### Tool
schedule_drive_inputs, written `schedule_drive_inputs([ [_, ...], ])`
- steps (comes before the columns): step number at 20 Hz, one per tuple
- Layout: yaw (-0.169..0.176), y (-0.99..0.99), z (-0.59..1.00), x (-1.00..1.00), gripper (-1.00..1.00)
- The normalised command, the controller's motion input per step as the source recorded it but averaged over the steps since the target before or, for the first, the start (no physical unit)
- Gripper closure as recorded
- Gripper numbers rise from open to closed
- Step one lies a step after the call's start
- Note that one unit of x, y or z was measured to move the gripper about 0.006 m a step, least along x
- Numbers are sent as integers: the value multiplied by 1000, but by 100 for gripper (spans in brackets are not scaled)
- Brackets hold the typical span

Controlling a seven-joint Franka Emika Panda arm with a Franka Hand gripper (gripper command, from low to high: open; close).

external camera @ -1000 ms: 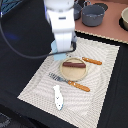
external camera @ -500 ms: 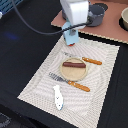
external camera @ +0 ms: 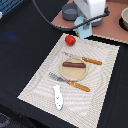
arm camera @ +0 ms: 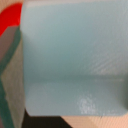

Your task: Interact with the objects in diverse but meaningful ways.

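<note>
My gripper (external camera: pixel 84 24) hangs over the far edge of the striped mat, shut on the light blue box (external camera: pixel 82 30). That box (arm camera: pixel 75 60) fills the wrist view, with a sliver of the red tomato (arm camera: pixel 10 17) at one corner. In the exterior view the tomato (external camera: pixel 70 39) lies on the mat's far edge just to the left of the box. The brown sausage (external camera: pixel 74 64) rests on the round wooden plate (external camera: pixel 75 74). A white-and-blue fish (external camera: pixel 58 96) lies at the mat's near corner. The grey saucepan (external camera: pixel 70 11) stands behind, partly hidden by the arm.
An orange-handled knife (external camera: pixel 92 61) and an orange-handled fork (external camera: pixel 72 83) flank the plate on the striped mat (external camera: pixel 100 95). A bowl (external camera: pixel 124 18) sits at the far right on the tan board. A black cable arcs from the arm across the upper left.
The arm has moved toward the exterior view's right and farther back, carrying the box. The tomato, hidden behind the arm before, now shows.
</note>
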Motion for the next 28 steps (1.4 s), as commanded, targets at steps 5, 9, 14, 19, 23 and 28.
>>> schedule_drive_inputs([
  [5, 13, 183, -158, 730, 100],
  [9, 20, 64, -354, 483, 100],
  [14, 15, 72, -461, 325, 100],
  [19, 38, 73, -323, 40, 100],
  [23, 17, 84, -102, 34, 100],
  [28, 3, 170, 588, 270, -100],
])
